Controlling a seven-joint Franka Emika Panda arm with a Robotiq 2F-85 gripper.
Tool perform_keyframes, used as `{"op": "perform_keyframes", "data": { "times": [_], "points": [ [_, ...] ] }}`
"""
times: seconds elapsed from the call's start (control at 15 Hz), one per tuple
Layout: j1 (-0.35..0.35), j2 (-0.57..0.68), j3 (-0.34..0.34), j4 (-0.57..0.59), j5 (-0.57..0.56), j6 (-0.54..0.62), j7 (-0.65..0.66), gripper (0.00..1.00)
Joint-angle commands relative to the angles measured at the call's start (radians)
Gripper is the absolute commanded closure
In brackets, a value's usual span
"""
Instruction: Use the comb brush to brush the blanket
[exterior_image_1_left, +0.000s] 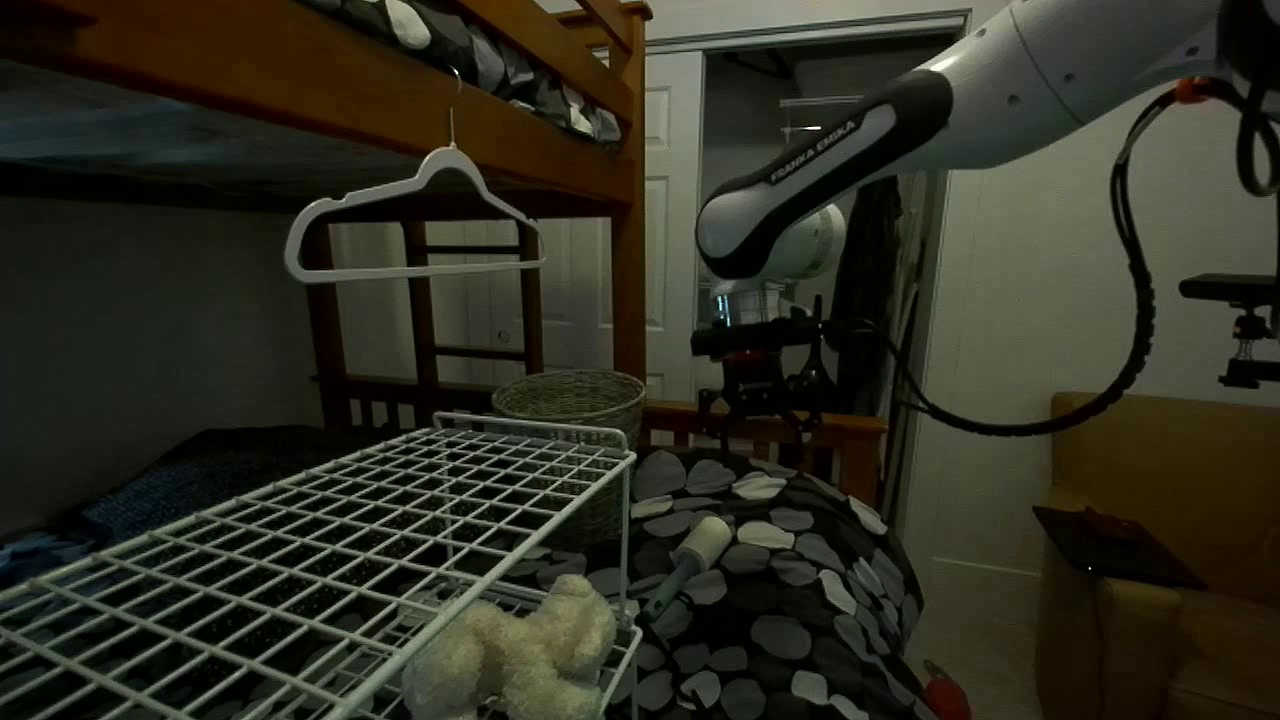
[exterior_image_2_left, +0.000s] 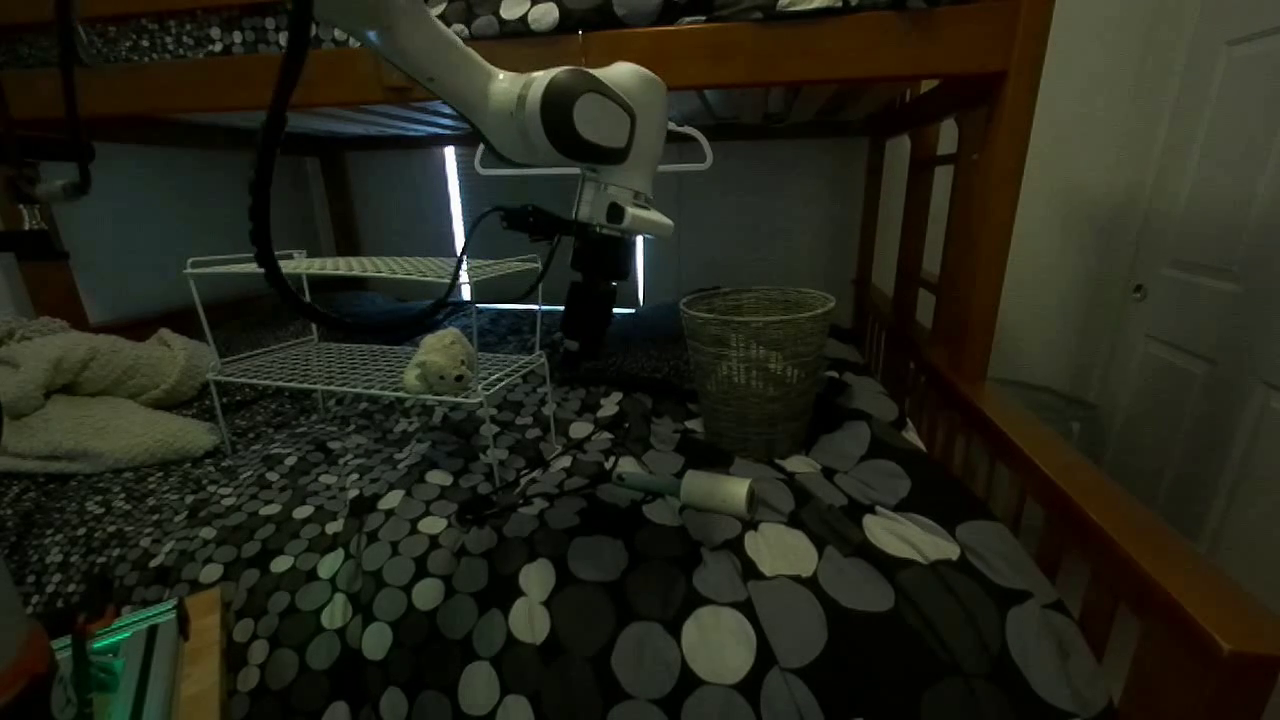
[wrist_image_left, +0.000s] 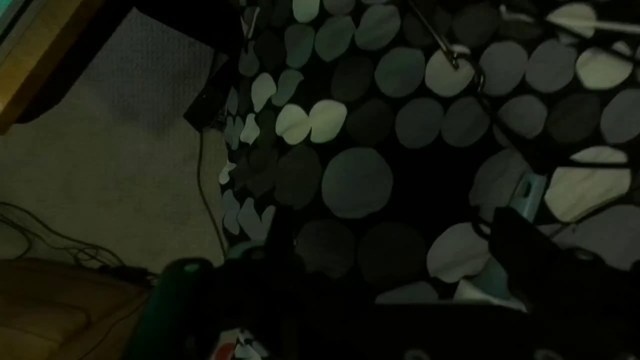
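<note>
The comb brush looks like a lint roller with a white roll and a grey-green handle. It lies on the blanket in both exterior views (exterior_image_1_left: 700, 545) (exterior_image_2_left: 715, 492). In the wrist view its handle (wrist_image_left: 530, 192) shows at the right, partly hidden behind a finger. The blanket (exterior_image_1_left: 780, 637) is black with white and grey dots and covers the bed; it also shows in an exterior view (exterior_image_2_left: 648, 660) and the wrist view (wrist_image_left: 357, 182). My gripper (exterior_image_1_left: 760, 430) hangs above the blanket, apart from the brush. In the wrist view its fingers (wrist_image_left: 395, 220) are wide apart and empty.
A white wire rack (exterior_image_1_left: 530, 470) holds a cream plush toy (exterior_image_2_left: 443, 362). A wicker basket (exterior_image_2_left: 757, 370) stands near the brush. A white hanger (exterior_image_1_left: 415, 270) hangs from the wooden upper bunk (exterior_image_2_left: 800, 55). A wooden bed rail (exterior_image_2_left: 1130, 545) borders the bed. A cream fluffy lump (exterior_image_2_left: 110, 400) lies opposite.
</note>
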Motion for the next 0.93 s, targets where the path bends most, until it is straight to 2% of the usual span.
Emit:
{"op": "perform_keyframes", "data": {
  "times": [0.0, 0.27, 0.33, 0.8, 0.87],
  "points": [
    [0.057, 0.098, -0.028, 0.043, -0.150, 0.074, 0.197, 0.00],
    [0.119, 0.183, -0.058, 0.059, -0.345, 0.195, 0.387, 0.00],
    [0.093, 0.142, -0.042, 0.038, -0.268, 0.162, 0.308, 0.00],
    [0.101, 0.154, -0.047, 0.049, -0.278, 0.171, 0.318, 0.00],
    [0.108, 0.190, -0.051, 0.058, -0.308, 0.227, 0.333, 0.00]
  ]
}}
